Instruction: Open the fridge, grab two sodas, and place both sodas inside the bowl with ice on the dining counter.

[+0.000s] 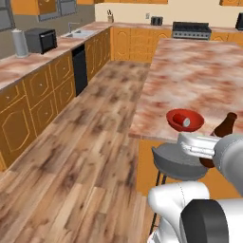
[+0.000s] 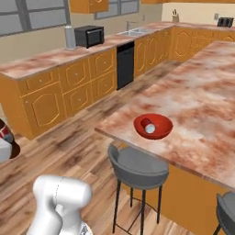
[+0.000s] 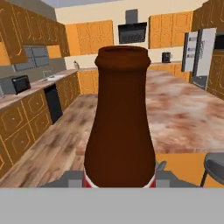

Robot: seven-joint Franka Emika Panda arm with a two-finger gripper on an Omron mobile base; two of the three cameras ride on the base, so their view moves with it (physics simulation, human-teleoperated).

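brown bottle [image 3: 120, 118] in hand, red label unreadable

Can in the bowl, bottle upright off the counter's near edge.

The red bowl [image 2: 153, 125] sits near the near edge of the pinkish marbled dining counter [image 2: 206, 105], with the red can [image 2: 148, 125] lying on its side inside, pale end facing sideways. The dark-brown bottle [image 3: 120, 118] stands upright with a red label around its middle, low beside the counter's near edge and short of the bowl. The grey fridge [image 3: 199, 57] stands far back, one door seemingly open.
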